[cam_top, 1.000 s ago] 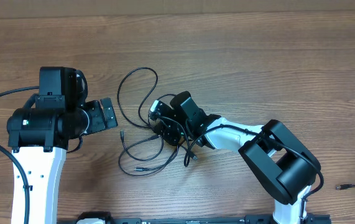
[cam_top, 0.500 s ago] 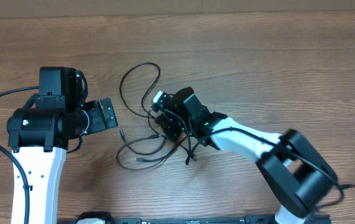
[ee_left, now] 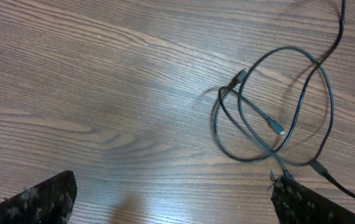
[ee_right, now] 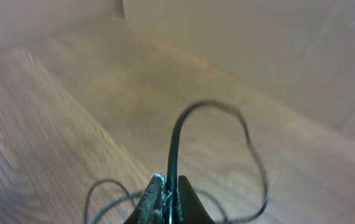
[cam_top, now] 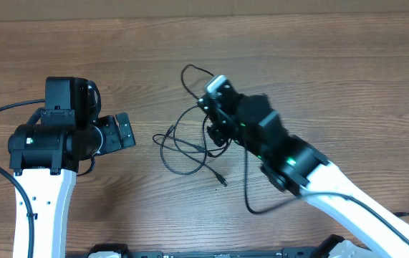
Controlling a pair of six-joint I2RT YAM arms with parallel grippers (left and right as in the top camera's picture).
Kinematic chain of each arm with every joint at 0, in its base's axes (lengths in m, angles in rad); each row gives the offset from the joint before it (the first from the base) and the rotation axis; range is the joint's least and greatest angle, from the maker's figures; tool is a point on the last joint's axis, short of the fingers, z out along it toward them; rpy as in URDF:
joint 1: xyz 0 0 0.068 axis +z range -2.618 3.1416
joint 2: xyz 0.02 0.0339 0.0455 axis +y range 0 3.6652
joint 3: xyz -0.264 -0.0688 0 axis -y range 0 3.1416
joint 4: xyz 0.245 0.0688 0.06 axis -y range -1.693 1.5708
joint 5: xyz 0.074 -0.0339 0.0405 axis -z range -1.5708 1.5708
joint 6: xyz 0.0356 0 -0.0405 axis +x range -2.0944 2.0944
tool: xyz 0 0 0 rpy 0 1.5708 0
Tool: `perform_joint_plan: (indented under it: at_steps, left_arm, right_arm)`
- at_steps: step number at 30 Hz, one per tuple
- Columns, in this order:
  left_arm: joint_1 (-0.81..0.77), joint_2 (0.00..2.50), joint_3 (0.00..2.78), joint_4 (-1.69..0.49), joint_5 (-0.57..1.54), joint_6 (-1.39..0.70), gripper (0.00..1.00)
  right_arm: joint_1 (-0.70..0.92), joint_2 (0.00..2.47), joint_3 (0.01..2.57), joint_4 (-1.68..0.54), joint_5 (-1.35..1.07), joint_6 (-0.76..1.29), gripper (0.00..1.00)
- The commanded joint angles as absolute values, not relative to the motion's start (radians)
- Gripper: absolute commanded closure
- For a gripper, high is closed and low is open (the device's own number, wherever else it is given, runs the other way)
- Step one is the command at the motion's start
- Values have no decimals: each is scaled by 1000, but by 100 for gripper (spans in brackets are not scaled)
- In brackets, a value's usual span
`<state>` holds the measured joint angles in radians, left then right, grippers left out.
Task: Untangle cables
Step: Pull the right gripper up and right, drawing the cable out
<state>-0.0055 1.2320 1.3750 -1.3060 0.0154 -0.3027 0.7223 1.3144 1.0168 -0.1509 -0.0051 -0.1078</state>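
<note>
The right end effector (ee_right: 170, 198) is clamping shut on one strand of the cables (ee_left: 274, 127), whose loops are lying mid-tabletop (cam_top: 311, 50), so it is probably calling for a slow, steady pull while the left end effector (cam_top: 125, 131), standing wide open and empty, is hanging still above the table.

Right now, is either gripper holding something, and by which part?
The right gripper pinches a thin black flexible cable on its bare cord, not on a plug. The left gripper is open and empty.
</note>
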Motion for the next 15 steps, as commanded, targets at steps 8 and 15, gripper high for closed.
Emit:
perform_joint_plan:
  at_steps: [8,15]
  left_arm:
    - [-1,1236,1377,-1304,19,-284,0]
    - [-1,1236,1377,-1305,19,-284,0]
  right_arm:
    - [724,1089,1017,-146,231,-97,96]
    - [724,1023,1017,-109,516,-97,96]
